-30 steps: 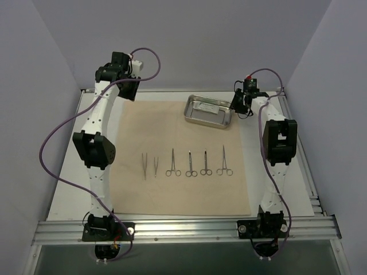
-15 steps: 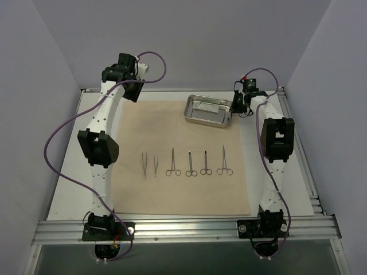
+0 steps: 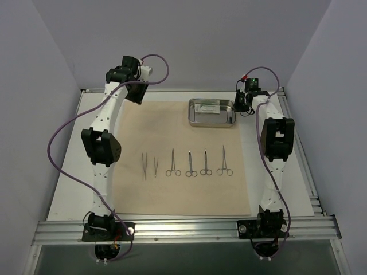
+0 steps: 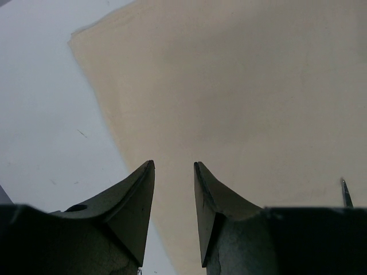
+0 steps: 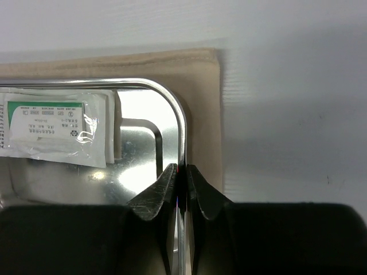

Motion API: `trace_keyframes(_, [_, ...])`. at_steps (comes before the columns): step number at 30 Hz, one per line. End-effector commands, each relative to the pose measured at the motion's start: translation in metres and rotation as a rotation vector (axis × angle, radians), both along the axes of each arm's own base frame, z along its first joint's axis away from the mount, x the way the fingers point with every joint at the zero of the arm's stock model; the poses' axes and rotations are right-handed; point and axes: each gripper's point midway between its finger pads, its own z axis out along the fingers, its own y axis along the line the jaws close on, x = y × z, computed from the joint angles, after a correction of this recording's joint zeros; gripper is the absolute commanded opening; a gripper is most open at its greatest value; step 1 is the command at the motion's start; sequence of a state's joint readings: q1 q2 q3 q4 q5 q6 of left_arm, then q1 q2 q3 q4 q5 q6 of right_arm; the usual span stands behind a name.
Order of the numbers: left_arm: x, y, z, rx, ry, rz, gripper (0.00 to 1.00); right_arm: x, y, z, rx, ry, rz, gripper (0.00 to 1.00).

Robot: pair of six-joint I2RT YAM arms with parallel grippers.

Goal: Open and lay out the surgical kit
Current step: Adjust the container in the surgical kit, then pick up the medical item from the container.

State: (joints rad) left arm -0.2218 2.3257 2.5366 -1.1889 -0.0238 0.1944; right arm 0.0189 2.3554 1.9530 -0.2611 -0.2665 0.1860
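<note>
The right gripper [image 5: 182, 172] pinches the tray [image 5: 132, 83] rim on the right side; the left gripper [image 4: 174, 164] gapes, empty. That thin grip could slip, spilling the packets [image 5: 54, 123].

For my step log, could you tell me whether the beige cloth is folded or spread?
Spread: the cloth lies flat and open, the clamps in a row and the tray on it.

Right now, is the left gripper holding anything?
No, the left gripper hangs open above the beige cloth with nothing in it.
</note>
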Motion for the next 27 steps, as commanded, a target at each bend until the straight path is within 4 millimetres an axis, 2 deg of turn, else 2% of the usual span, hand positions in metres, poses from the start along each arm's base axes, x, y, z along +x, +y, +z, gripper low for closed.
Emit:
trace_keyframes(1, [0.013,-0.009,0.021,-0.039,-0.082,-0.009,0.43,0.004,0.0,0.008,0.028,-0.02,-0.011,0.07])
trace_keyframes(5, [0.013,-0.009,0.022,-0.039,-0.086,-0.008,0.43,0.013,-0.001,0.016,0.027,-0.036,-0.019,0.36])
trace_keyframes(9, [0.012,-0.008,0.024,-0.036,-0.089,-0.012,0.43,0.025,-0.012,0.063,-0.058,-0.128,-0.011,0.41])
trace_keyframes(11, [0.013,-0.008,0.025,-0.034,-0.092,-0.014,0.43,0.028,-0.021,0.099,-0.139,-0.195,-0.036,0.41])
trace_keyframes(12, [0.013,-0.008,0.026,-0.034,-0.095,-0.015,0.43,0.027,-0.013,0.111,-0.19,-0.226,0.005,0.42])
trace_keyframes(13, [0.014,-0.008,0.026,-0.034,-0.098,-0.015,0.43,0.026,-0.008,0.113,-0.227,-0.249,0.029,0.42])
trace_keyframes(14, [0.014,-0.008,0.027,-0.036,-0.101,-0.016,0.43,0.023,0.002,0.129,-0.254,-0.293,0.063,0.43])
trace_keyframes(15, [0.015,-0.008,0.027,-0.036,-0.104,-0.015,0.43,0.019,0.028,0.131,-0.302,-0.323,0.184,0.45])
trace_keyframes(18, [0.015,-0.009,0.028,-0.043,-0.107,-0.014,0.43,0.007,0.073,0.109,-0.335,-0.315,0.384,0.46])
trace_keyframes(19, [0.015,-0.01,0.029,-0.048,-0.108,-0.014,0.43,-0.003,0.089,0.077,-0.367,-0.235,0.475,0.46])
trace_keyframes(20, [0.015,-0.01,0.03,-0.049,-0.109,-0.012,0.43,0.002,0.097,0.083,-0.382,-0.244,0.498,0.46])
trace_keyframes(23, [0.013,-0.009,0.029,-0.047,-0.103,-0.011,0.43,0.002,0.115,0.057,-0.454,-0.194,0.591,0.46])
trace_keyframes(26, [0.013,-0.008,0.027,-0.046,-0.098,-0.007,0.43,0.005,0.133,0.047,-0.529,-0.212,0.674,0.45])
trace_keyframes(27, [0.013,-0.008,0.026,-0.046,-0.096,-0.006,0.43,0.008,0.137,0.05,-0.545,-0.228,0.679,0.45])
